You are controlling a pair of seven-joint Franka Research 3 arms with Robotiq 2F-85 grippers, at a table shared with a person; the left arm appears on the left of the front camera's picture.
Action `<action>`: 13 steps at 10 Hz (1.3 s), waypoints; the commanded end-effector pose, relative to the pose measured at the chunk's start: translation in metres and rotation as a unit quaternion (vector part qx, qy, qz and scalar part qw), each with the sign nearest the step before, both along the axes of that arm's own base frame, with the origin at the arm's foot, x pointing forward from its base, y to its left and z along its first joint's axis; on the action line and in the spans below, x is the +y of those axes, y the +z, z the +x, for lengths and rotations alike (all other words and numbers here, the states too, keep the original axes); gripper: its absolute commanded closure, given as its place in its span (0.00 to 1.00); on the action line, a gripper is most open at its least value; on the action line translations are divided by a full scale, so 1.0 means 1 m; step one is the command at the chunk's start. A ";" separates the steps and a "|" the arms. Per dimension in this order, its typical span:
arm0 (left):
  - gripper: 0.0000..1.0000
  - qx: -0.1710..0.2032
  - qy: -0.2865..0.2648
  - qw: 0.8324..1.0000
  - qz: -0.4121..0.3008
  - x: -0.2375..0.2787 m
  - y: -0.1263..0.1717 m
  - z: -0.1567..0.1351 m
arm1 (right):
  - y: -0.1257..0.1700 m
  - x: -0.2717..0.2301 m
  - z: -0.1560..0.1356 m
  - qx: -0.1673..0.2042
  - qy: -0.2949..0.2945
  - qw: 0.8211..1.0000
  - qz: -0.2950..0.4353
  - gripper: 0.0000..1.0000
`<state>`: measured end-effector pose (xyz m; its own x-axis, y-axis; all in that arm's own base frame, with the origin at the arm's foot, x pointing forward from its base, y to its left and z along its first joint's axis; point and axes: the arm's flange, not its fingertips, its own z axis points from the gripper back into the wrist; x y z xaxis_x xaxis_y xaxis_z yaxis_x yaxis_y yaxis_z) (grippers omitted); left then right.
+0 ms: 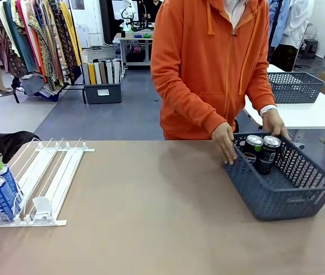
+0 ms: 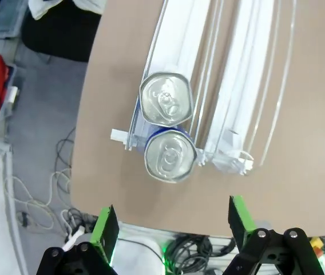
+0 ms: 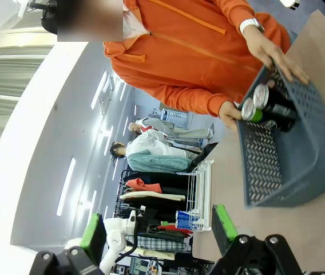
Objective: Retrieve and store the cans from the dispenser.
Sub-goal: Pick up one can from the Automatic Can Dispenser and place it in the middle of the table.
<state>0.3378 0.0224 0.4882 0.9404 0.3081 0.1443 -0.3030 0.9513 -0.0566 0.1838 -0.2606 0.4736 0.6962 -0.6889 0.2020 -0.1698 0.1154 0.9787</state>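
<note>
Two blue cans (image 1: 1, 195) with white lettering stand one behind the other at the low front end of the white dispenser (image 1: 59, 169), in its left lane. From above, their silver tops (image 2: 168, 132) sit well below my left gripper (image 2: 171, 229), which is open and empty, high over the table edge. Black cans (image 1: 264, 150) stand in the far corner of a dark grey lattice basket (image 1: 288, 197). My right gripper (image 3: 158, 232) is open and empty, far from the basket (image 3: 277, 154) and the black cans (image 3: 262, 103).
A person in an orange hoodie stands at the far side, with one hand (image 1: 225, 143) on the basket's left corner and the other (image 1: 274, 123) on its far rim. A white pusher block (image 1: 41, 207) sits in a neighbouring lane. Bare brown table (image 1: 151, 212) lies between dispenser and basket.
</note>
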 end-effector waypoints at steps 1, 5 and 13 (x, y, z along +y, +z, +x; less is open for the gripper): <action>0.00 0.020 0.019 1.000 0.004 -0.002 -0.025 0.017 | 0.004 -0.001 0.003 -0.011 -0.003 1.000 0.004 0.00; 0.00 0.065 0.026 0.998 -0.007 0.003 -0.075 0.039 | 0.004 -0.001 0.003 -0.011 -0.003 1.000 0.004 0.00; 0.00 0.065 0.014 0.997 -0.028 0.002 -0.100 0.057 | 0.004 -0.001 0.003 -0.011 -0.003 1.000 0.004 0.00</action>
